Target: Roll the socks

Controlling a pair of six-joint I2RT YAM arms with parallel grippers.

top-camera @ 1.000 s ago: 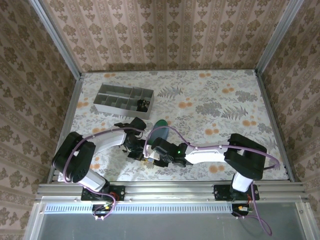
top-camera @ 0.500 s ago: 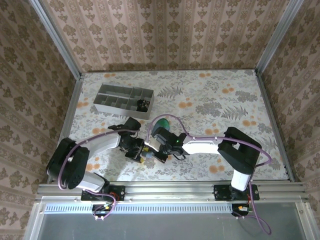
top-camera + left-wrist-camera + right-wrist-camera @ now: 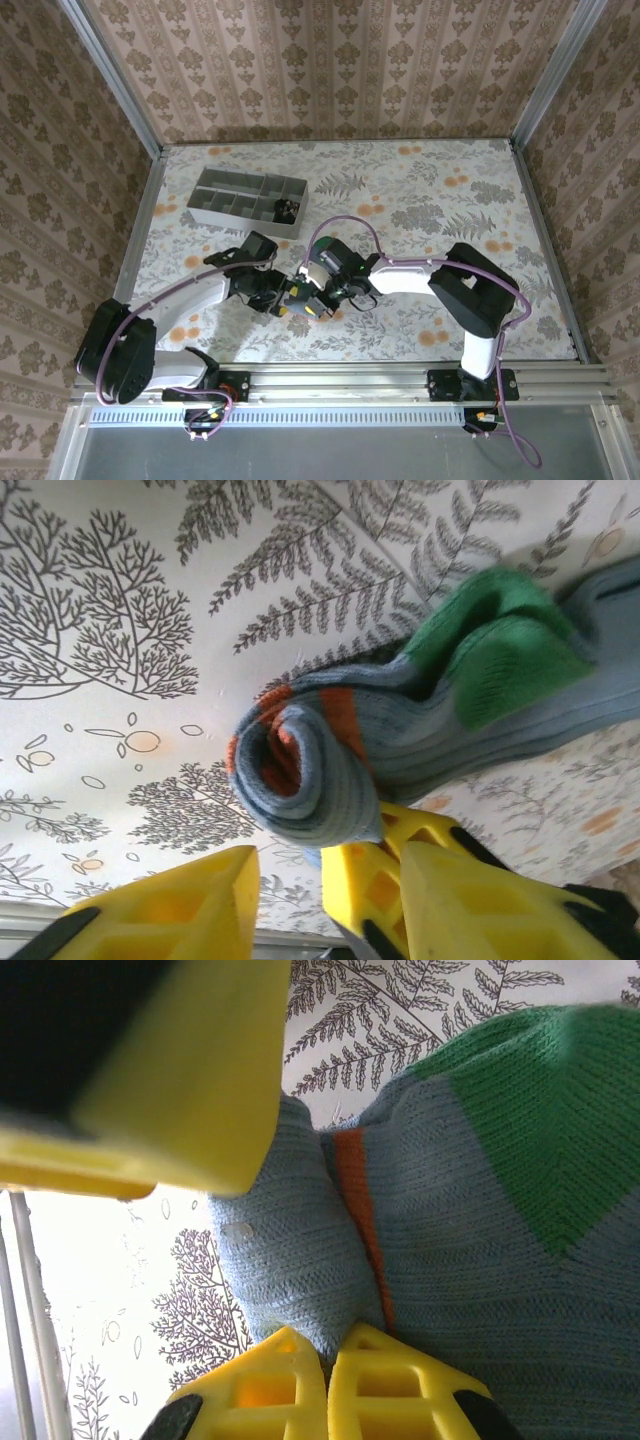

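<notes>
Step in hand: we judge that rolling of the teal-grey sock [image 3: 420, 730] is under way. Its orange cuff [image 3: 283, 752] end is curled into a loose coil, and the green toe [image 3: 500, 650] lies flat beyond it.
Where it lies: on the flowered table [image 3: 450, 200], nearer the arm bases than the grey tray [image 3: 215, 192], off that tray's right near corner.
Left gripper [image 3: 330, 865]: jaws apart, one finger on either side of the coil, neither visibly pressing it.
Right gripper [image 3: 328, 1355]: jaws closed together, tips at the coil's edge. We cannot tell whether a fold is nipped.
Next move: we think the coil must be turned toward the toe and kept tight, or it may spring open.
Tray contents: a dark bundle [image 3: 287, 210] in the right near compartment, too small for us to name.
Writing: none we can read.
</notes>
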